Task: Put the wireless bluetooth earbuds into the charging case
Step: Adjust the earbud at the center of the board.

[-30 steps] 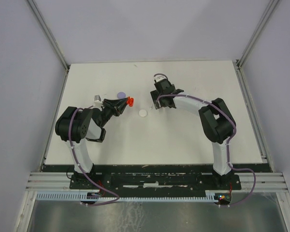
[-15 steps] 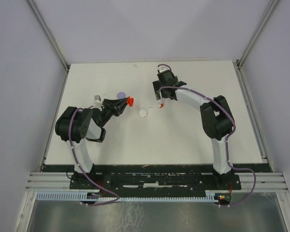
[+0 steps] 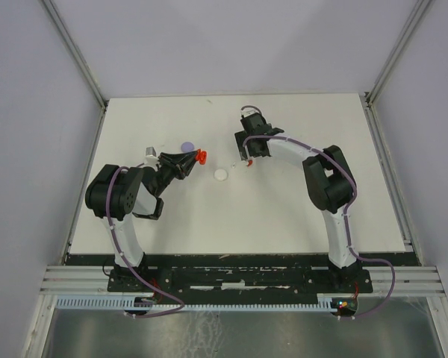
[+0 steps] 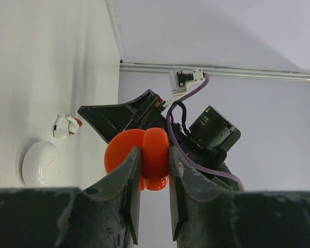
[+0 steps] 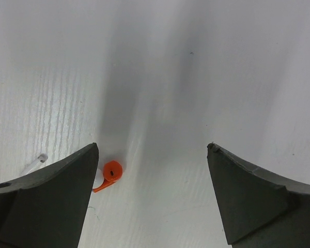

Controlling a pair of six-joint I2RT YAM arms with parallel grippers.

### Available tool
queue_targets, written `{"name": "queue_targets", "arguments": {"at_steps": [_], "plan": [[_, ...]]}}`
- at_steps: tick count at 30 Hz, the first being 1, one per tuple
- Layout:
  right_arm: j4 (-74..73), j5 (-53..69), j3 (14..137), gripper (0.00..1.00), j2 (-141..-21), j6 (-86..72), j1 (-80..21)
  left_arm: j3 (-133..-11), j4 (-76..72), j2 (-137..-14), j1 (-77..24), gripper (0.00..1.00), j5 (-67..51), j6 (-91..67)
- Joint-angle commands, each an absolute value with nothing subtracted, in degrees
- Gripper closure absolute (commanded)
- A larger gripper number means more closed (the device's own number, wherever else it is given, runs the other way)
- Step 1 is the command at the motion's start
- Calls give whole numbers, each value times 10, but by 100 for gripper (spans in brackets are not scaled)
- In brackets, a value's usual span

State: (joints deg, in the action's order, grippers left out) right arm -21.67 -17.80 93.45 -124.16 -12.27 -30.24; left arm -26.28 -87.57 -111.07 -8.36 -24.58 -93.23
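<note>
A: What's new?

B: Only the right arm moves. A second ago the right tool (image 5: 152,155) sat low over the earbuds (image 4: 64,125) and hid them from above. Half a second ago it pulled off to the far side and uncovered them. Now it has dropped back nearer and hangs just over them.

A: Holding anything?

B: No. It's spread wide with nothing between the fingers. The wrist view shows the red earbud (image 5: 109,173) on the desk (image 3: 284,216), just beside one finger and off to one side of the gap. A white bit pokes out at that finger's edge, too small to name.

A: And the left?

B: No change. The left tool (image 4: 155,151) is narrow, pinched on the red case (image 4: 124,150) and held up off the desk. The case looks open, though I can't tell how wide.

A: So where are the earbuds?

B: On the desk, just right of the white disc (image 3: 221,174), apart from the case. The lavender disc (image 3: 185,146) lies far-left, behind the case.

A: Meaning for the task?

B: Nothing's picked or inserted yet. My guess is the first approach came up empty and this is a re-aim. The red earbud needs centring in the gap before closing, and it's tiny, so it's easy to nudge away.
</note>
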Motion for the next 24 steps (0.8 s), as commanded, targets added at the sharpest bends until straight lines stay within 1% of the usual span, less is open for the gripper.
{"name": "queue_targets", "arguments": {"at_steps": [1, 13, 24], "plan": [[-210, -174, 956, 6, -1250, -123, -302, -270, -986, -1104, -81, 97, -259, -947], [-205, -171, 930, 6, -1250, -124, -302, -268, -986, -1103, -81, 97, -259, -946], [-184, -171, 867, 6, -1219, -131, -302, -266, -986, -1100, -81, 97, -258, -946]]}}
